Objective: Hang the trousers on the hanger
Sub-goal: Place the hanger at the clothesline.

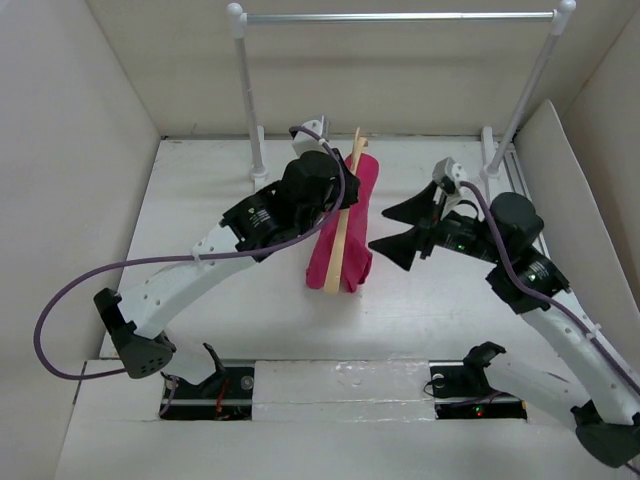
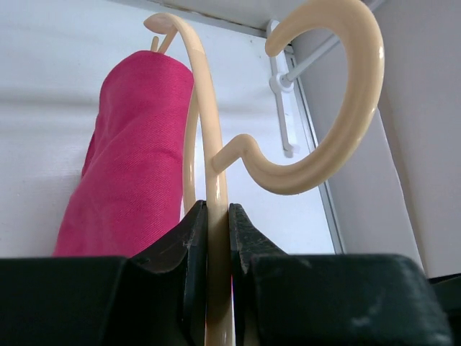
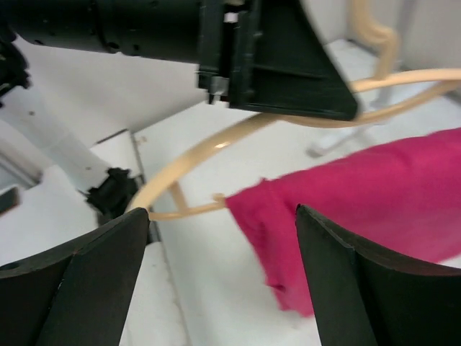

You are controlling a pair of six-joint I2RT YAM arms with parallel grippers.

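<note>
Bright, even light (right wrist view blurred)

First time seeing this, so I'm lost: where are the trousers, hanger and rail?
Trousers (image 1: 357, 255), top view, lower part of the pink cloth.
Hanger (image 2: 366, 90), left wrist view, its curved hook.
Rail (image 1: 400, 16), top view, its horizontal bar.

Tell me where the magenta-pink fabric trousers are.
In the top view the trousers hang centrally, draped over the slim light-tan hanger in the left hand, left of the open right hand.

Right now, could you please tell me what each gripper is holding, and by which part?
The left gripper clamps the hanger on its curved arm, beside the root of the hook. The right gripper is open, holding nothing.
</note>
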